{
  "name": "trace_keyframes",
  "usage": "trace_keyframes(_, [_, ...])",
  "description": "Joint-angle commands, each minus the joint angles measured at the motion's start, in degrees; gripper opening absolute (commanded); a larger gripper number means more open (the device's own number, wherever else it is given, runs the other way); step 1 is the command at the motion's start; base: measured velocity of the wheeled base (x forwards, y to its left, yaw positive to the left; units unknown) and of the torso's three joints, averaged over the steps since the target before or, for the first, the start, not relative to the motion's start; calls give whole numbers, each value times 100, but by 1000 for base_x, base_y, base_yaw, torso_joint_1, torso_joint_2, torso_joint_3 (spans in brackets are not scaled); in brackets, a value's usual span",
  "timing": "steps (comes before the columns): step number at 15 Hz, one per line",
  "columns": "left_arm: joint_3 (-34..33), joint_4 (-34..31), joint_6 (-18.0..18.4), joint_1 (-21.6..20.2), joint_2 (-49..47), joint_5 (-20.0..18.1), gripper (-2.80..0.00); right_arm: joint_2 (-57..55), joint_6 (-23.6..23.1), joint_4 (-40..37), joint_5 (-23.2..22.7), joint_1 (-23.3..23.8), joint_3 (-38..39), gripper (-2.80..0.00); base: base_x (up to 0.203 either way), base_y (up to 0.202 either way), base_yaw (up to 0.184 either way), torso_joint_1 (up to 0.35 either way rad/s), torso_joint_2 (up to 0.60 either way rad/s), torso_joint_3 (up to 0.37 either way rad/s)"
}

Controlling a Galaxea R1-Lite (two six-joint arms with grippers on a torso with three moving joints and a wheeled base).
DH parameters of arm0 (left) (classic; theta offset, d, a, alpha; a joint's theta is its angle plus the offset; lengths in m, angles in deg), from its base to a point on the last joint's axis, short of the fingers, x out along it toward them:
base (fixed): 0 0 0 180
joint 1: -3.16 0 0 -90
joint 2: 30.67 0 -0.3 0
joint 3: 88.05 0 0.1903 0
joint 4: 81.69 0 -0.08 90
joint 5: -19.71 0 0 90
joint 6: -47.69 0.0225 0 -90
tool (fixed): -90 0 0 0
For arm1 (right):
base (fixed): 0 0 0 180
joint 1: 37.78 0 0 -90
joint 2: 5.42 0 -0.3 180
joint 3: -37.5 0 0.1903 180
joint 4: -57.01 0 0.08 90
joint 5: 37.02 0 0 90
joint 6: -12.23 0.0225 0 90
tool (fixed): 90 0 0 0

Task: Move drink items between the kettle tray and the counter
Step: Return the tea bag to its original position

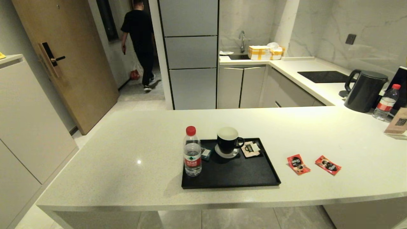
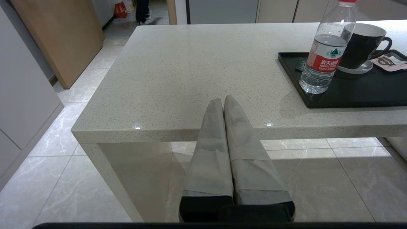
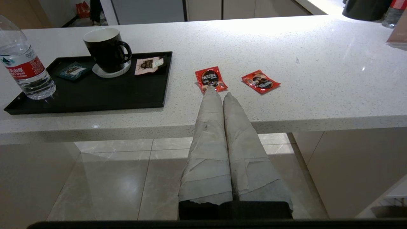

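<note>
Nothing is started yet — both red coffee sachets (image 1: 298, 164) (image 1: 327, 165) are seen lying flat on the counter (image 1: 127, 159), just right of the kettle tray (image 1: 232, 179). Left gripper (image 2: 223, 99) and right gripper (image 3: 218, 94) are held clenched, empty, short of the counter edge — both transfers judged left.

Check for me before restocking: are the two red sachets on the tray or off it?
Off: both red sachets lie flat on the counter, right of the tray.

speckled cream counter (image 1: 133, 149), black tray (image 1: 235, 179), two red sachets (image 1: 298, 164) beside it
</note>
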Motion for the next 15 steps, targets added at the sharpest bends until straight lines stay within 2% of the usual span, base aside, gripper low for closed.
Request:
trace_keyframes(1, [-3,2,1,-1,2,0,-280,0,-2,2,-4,6,0,-280,0,0,0,0,0,0])
trace_keyframes(15, [0,2,1,-1,2,0,-280,0,-2,2,-4,6,0,-280,0,0,0,0,0,0])
